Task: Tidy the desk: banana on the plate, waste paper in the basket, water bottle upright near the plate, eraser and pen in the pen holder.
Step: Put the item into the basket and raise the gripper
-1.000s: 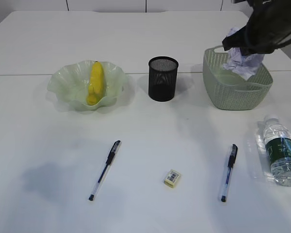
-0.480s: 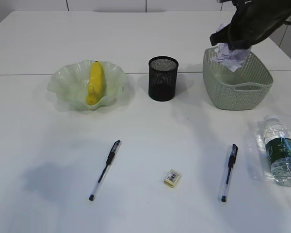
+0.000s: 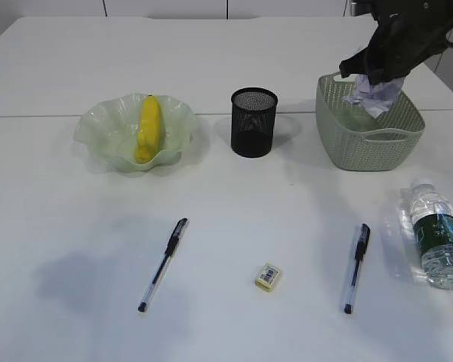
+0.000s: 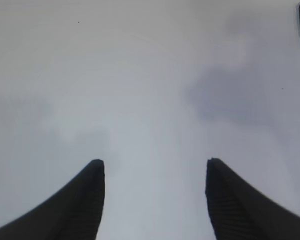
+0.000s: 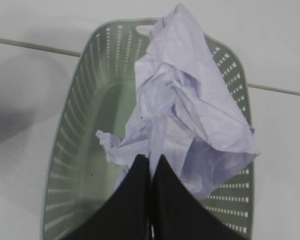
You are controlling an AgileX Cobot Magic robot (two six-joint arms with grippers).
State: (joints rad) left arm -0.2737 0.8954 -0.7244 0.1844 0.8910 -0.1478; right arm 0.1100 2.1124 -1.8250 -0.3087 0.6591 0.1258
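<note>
From the outside view we see our right tool [image 3: 374, 75] above the basket [image 3: 370, 139], holding the crumpled paper [image 3: 372, 96], which hangs over the basket's opening. The banana [image 3: 149, 128] lies on the plate [image 3: 98, 128]; the bottle [image 3: 438, 235] lies flat on the table [image 3: 226, 219].

Our left wrist view shows the left tool [image 4: 152, 172] spread wide and empty over bare table.

Our right wrist view shows the right tool's jaws pinched together on the paper's lower edge.
</note>
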